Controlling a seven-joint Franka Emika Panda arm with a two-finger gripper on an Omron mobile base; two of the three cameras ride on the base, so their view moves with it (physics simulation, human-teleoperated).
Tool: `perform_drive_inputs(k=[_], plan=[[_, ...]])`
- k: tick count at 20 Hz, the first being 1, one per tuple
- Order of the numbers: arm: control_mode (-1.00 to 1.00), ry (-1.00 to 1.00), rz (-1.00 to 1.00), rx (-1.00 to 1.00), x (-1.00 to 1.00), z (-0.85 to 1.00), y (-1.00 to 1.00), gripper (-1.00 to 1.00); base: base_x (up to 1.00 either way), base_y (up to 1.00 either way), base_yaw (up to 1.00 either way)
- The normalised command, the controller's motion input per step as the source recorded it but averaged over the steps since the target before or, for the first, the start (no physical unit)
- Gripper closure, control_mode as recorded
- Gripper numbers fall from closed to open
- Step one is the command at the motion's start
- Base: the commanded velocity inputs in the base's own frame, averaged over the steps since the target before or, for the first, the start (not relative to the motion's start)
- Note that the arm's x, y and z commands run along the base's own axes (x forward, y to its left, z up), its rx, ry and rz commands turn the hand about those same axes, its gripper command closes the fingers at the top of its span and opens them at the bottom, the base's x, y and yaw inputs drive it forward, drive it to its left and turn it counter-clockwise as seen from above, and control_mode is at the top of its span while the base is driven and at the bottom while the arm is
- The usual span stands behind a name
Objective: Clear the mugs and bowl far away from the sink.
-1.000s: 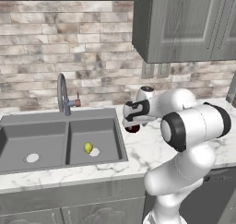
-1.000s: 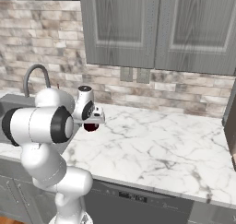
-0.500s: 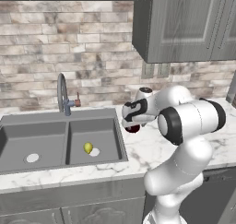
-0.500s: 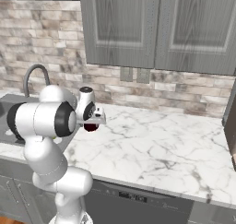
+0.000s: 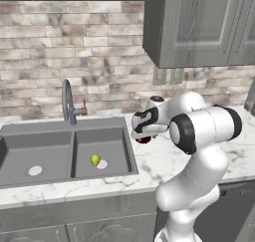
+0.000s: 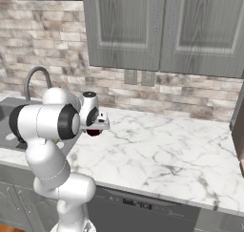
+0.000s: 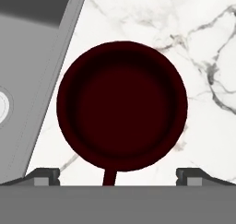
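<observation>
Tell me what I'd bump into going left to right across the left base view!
Sink with its faucet → small yellow thing in the right basin → dark maroon mug on the marble counter, under the open end effector → the robot's big white arm.

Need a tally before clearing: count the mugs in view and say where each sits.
1: a dark maroon mug on the marble counter beside the sink, under the open hand. Others may be hidden.
</observation>
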Motion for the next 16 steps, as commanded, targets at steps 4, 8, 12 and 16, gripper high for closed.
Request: perform_drive_inputs(k=[4, 8, 12, 16], plan=[[-1.0, 0.0, 0.0, 0.0, 0.0, 0.0, 0.0, -1.0, 0.0, 0.0, 0.0], [-1.0, 0.0, 0.0, 0.0, 0.0, 0.0, 0.0, -1.0, 0.0, 0.0, 0.0], [-1.0, 0.0, 0.0, 0.0, 0.0, 0.0, 0.04, -1.0, 0.0, 0.0, 0.0], [-1.0, 0.0, 0.0, 0.0, -0.04, 0.0, 0.07, -1.0, 0.0, 0.0, 0.0]])
